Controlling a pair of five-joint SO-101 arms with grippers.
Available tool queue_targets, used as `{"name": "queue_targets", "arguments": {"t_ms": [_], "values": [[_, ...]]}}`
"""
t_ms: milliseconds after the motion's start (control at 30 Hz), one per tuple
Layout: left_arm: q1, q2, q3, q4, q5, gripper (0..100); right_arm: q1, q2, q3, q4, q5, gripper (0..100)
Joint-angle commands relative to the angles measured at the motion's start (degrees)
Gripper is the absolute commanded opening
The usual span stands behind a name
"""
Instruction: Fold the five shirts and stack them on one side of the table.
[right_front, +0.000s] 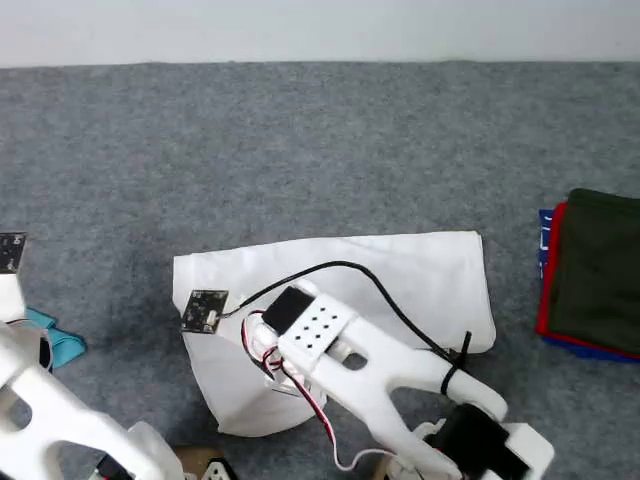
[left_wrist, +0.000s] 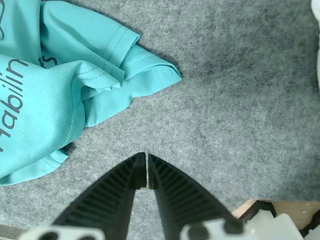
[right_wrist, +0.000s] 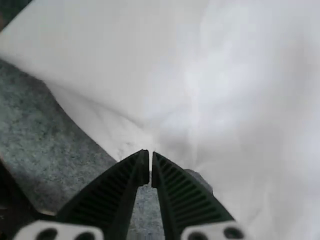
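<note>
Because the white cotton shirt (right_front: 400, 280) lies part-folded in the middle of the grey felt-covered bench (right_front: 300, 140), long axis running crosswise from one arm's side to the other's, the coming fold likely turns on its near edge. The right claw (right_wrist: 150, 170) sits at that edge, clenched, though I cannot tell whether any hem is pinched. That arm is plainly the nearer; the left claw (left_wrist: 147, 172) is clenched on nothing above bare bench just beside a crumpled teal jersey shirt (left_wrist: 60, 100), and the stack of folded shirts (right_front: 595, 270), dark green on top, lies well apart at the right-hand side.
</note>
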Motion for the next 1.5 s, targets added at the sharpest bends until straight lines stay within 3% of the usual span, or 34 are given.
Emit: {"name": "queue_targets", "arguments": {"t_ms": [0, 133, 467, 667, 767, 967, 1133, 1467], "values": [[0.0, -1.49, -0.4, -0.97, -0.62, 1, -2.33, -3.03, -0.44, 3.38, -0.26, 10.5], [0.0, -1.49, -0.13, -0.97, -0.62, 1, -6.81, -3.38, -0.18, 4.79, -0.53, 20.4], [0.0, -1.49, -0.13, -0.97, -0.62, 1, -16.84, 3.82, 2.11, -3.74, -0.26, 20.8], [0.0, -1.49, -0.13, -0.97, -0.62, 1, -15.87, 15.25, 1.93, -11.47, -0.35, 20.6], [0.0, -1.49, -0.22, -0.97, -0.62, 1, -14.29, 18.24, -1.23, -10.15, -0.7, 19.5], [0.0, -1.49, -0.22, -0.97, -0.62, 1, -9.8, 20.7, -5.45, -9.45, 1.05, 0.4], [0.0, -1.49, -0.22, -0.97, -0.62, 1, -6.81, 19.3, -7.56, -8.4, 1.05, 1.1], [1.14, -1.49, -0.13, -2.46, -0.62, 1, -0.75, 12.09, -21.45, 3.12, 1.14, 1.0]]}}
